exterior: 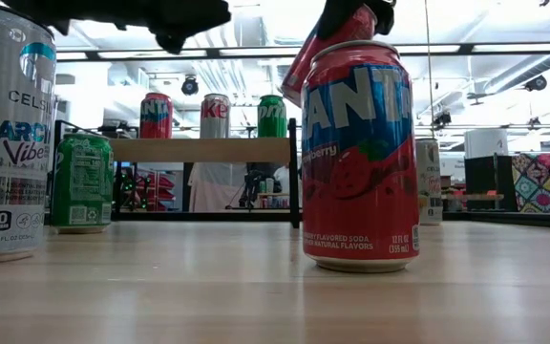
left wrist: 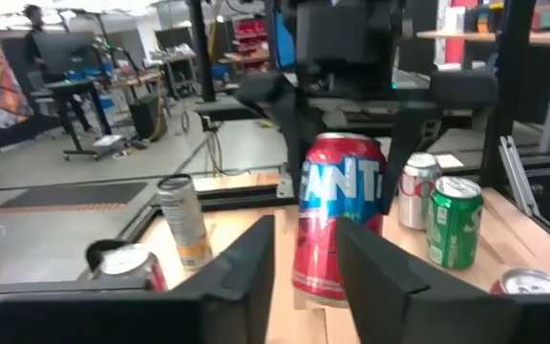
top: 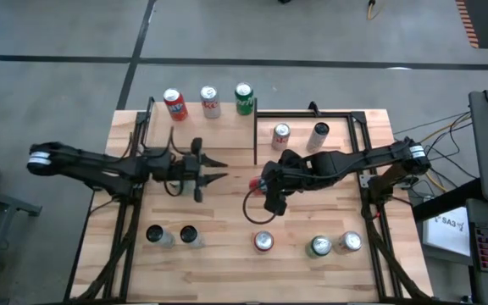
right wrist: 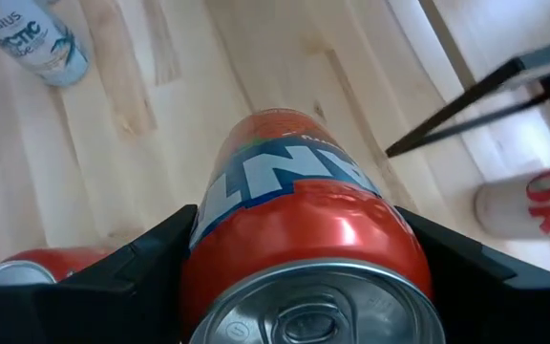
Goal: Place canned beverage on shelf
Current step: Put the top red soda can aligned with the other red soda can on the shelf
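Observation:
My right gripper (top: 271, 196) is shut on a red Fanta can (right wrist: 304, 220), held up over the middle of the table; the low view shows this can (exterior: 330, 43) high and tilted. To its left my left gripper (top: 220, 169) hangs open, its fingers level and pointing at the can (left wrist: 340, 215) with a gap between them, touching nothing. The shelf (exterior: 203, 150), a light board on black posts, stands at the far left (top: 202, 135). On it stand three cans: red (exterior: 157, 115), silver (exterior: 215, 115) and green (exterior: 272, 115). My right gripper pinches the Fanta can's round side wall (right wrist: 208, 239) between its two fingers, near the can's lid end. The fingers slant down from the table's right side. The can is lifted clear of the table and tilted, its lid toward the wrist.
Near the table's front edge stand several cans, among them another Fanta (exterior: 359, 158), a Celsius (exterior: 8, 134) and a green one (exterior: 81, 182). On the table inside a black frame at the far right stand two more cans (top: 281, 133) (top: 320, 134). Bare tabletop lies between the arms and the front cans.

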Robot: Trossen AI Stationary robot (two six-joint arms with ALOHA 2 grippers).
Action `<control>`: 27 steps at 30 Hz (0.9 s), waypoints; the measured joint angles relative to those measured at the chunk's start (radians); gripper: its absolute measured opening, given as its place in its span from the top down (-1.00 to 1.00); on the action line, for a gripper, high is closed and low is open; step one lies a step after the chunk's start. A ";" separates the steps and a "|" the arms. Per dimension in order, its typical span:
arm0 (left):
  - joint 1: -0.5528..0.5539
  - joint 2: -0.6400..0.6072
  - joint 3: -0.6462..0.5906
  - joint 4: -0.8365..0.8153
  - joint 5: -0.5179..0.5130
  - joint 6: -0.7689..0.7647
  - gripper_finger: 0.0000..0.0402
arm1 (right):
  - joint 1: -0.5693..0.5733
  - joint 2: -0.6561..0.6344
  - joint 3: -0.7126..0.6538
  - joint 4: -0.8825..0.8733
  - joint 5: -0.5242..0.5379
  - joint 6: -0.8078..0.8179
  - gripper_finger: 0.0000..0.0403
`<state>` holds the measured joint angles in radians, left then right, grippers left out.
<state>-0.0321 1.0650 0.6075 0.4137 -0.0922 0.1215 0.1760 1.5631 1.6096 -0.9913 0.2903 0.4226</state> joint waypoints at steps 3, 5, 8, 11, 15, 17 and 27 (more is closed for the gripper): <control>0.000 0.055 0.033 -0.003 0.005 -0.009 0.27 | 0.000 0.000 0.000 0.012 -0.001 -0.028 -0.42; 0.000 0.090 0.057 -0.004 0.006 -0.012 0.15 | -0.004 0.000 0.000 0.008 -0.002 -0.031 -0.42; 0.000 0.138 0.094 -0.017 0.006 -0.030 -0.02 | -0.007 0.000 0.000 0.008 -0.002 -0.041 -0.42; -0.003 0.184 0.119 -0.039 0.005 -0.044 -0.22 | -0.007 0.000 0.000 0.008 -0.001 -0.042 -0.42; -0.010 0.236 0.145 -0.043 0.006 -0.049 -0.46 | -0.007 0.000 0.000 0.006 -0.005 -0.042 -0.42; -0.014 0.257 0.157 -0.040 0.006 -0.049 -0.55 | -0.007 0.000 0.000 0.006 -0.006 -0.043 -0.42; -0.031 0.367 0.206 -0.041 0.010 -0.049 -0.67 | -0.007 0.000 0.000 0.010 -0.006 -0.070 -0.42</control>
<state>-0.0630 1.4317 0.8139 0.3722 -0.0824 0.0721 0.1692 1.5631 1.6100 -0.9813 0.2840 0.3523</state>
